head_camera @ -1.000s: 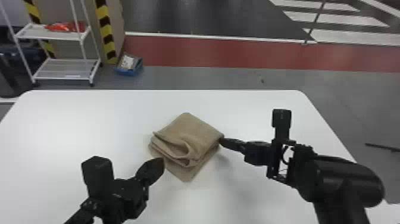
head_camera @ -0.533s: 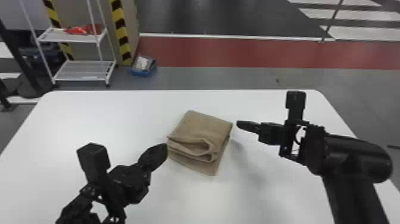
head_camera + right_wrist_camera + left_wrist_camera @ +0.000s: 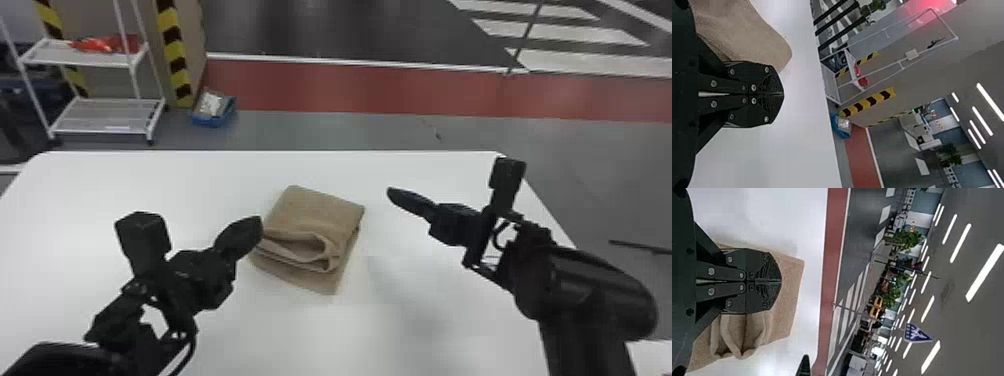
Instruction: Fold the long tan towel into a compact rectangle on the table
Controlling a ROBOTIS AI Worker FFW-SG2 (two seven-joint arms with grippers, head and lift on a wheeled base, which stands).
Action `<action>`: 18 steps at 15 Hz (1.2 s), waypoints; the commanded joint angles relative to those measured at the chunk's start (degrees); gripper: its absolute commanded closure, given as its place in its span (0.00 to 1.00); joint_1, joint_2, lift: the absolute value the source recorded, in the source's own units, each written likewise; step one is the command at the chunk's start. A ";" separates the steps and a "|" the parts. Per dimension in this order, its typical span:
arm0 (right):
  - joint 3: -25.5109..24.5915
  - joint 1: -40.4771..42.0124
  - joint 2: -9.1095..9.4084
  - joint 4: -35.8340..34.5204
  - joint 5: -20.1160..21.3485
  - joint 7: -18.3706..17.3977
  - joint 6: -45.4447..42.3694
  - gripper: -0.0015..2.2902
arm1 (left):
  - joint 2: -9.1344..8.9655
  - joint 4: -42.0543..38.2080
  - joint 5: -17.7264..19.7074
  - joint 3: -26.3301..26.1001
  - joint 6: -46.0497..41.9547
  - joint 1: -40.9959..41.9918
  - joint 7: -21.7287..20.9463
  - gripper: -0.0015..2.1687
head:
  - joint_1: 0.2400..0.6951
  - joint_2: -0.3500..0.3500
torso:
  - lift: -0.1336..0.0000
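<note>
Tan towel (image 3: pixel 320 210): one piece is seen, laid on the table and folded into a stack of several layers; the exact number of layers cannot be told. At its near side one fold is left open like a loop, and below it the bottom layer is left uncovered.
White table (image 3: pixel 150 185): one is counted, and its top is spread around the towel on all sides.
Grippers: two are counted, one on each side of the towel.
Left gripper (image 3: pixel 254 223): its two fingers are pressed together with nothing held between them; the tips are placed at the left edge of the towel, but whether the cloth is touched cannot be told.
Right gripper (image 3: pixel 392 193): its two fingers are also clenched on nothing, and it is held to the right of the towel, apart from it.
Rack (image 3: pixel 107 60): one, with two shelves seen, is placed beyond the towel, toward the left.
Blue box (image 3: pixel 212 120): one is set on the floor, beyond the towel.
</note>
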 commanded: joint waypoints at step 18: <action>22.14 0.05 3.73 5.11 15.27 -1.44 -10.11 0.88 | -0.09 7.33 1.54 3.75 -5.04 -3.89 1.37 0.90 | 1.00 0.66 | 0.08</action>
